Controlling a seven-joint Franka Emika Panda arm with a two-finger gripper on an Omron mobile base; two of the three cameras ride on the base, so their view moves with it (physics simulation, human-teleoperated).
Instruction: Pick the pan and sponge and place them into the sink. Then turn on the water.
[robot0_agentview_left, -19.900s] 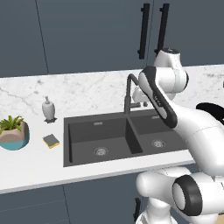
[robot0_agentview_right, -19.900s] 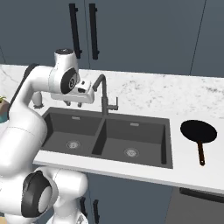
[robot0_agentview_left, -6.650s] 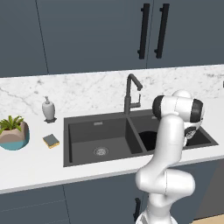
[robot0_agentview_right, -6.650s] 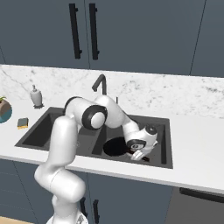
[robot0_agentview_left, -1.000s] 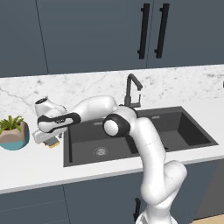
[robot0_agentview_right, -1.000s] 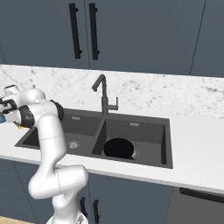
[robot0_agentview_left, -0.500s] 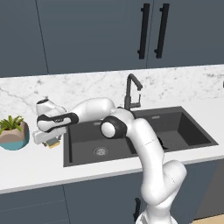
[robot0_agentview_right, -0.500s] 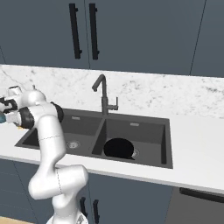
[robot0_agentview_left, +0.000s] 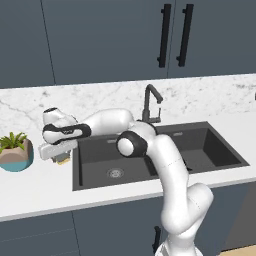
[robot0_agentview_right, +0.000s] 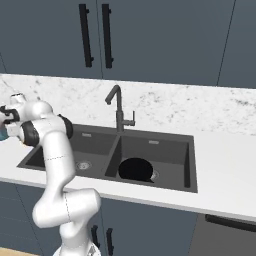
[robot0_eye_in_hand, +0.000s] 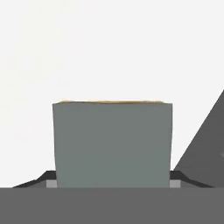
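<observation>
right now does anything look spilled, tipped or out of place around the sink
Nothing stands out. The pan lies flat in the right basin of the sink, and no water runs from the faucet. The tool has the sponge and is lifting it off the counter beside the potted plant.

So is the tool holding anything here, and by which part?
Yes: the tool is holding the sponge, which sits close between its tips, apparently by the short sides.
</observation>
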